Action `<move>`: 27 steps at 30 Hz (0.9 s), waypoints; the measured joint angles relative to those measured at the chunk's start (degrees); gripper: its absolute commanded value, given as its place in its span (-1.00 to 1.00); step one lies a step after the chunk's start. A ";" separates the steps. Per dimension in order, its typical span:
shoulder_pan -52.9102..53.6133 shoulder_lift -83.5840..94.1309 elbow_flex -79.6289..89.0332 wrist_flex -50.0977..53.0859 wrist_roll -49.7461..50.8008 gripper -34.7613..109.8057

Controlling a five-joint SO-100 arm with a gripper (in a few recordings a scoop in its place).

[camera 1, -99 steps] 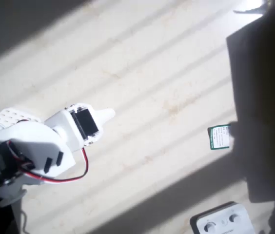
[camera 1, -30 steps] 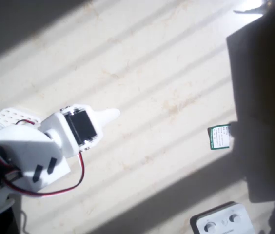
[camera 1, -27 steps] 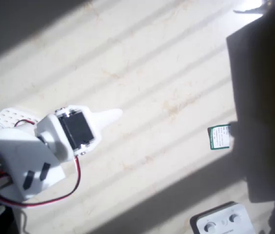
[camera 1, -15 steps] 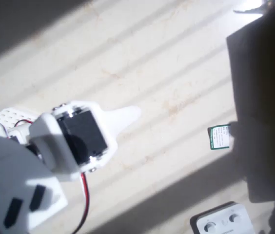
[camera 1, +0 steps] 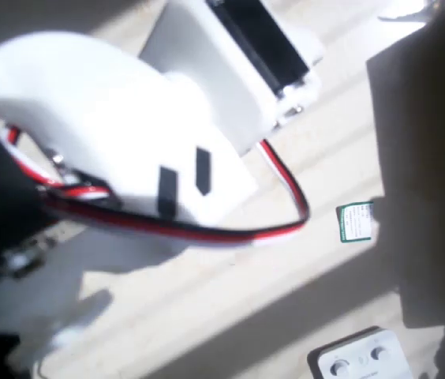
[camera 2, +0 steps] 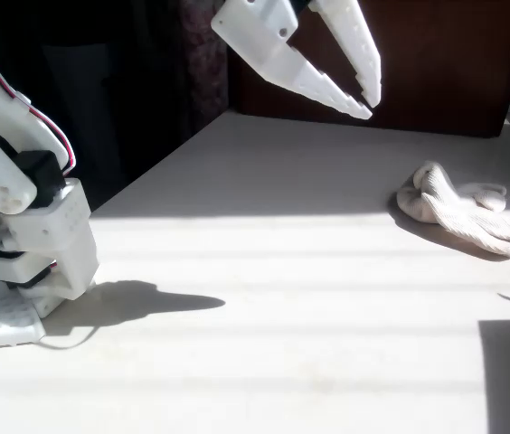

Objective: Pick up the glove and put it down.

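Glove (camera 2: 458, 210) limp on table (camera 2: 264, 298), far right in fixed view, well apart from gripper (camera 2: 364, 98). Jaws slightly parted, empty, high above. Risk: pinching only loose fabric, then slipping free.

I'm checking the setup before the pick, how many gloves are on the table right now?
1. A cream soft fabric glove lies on the white table at the right in the fixed view, half in shadow, well apart from the raised white gripper. Dark shadow in the overhead view could hide more.
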 measured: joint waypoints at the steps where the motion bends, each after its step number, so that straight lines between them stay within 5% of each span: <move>1: -0.88 -2.81 -1.93 -0.79 0.00 -0.52; 27: -16.26 -55.37 -44.03 -8.44 3.78 -0.51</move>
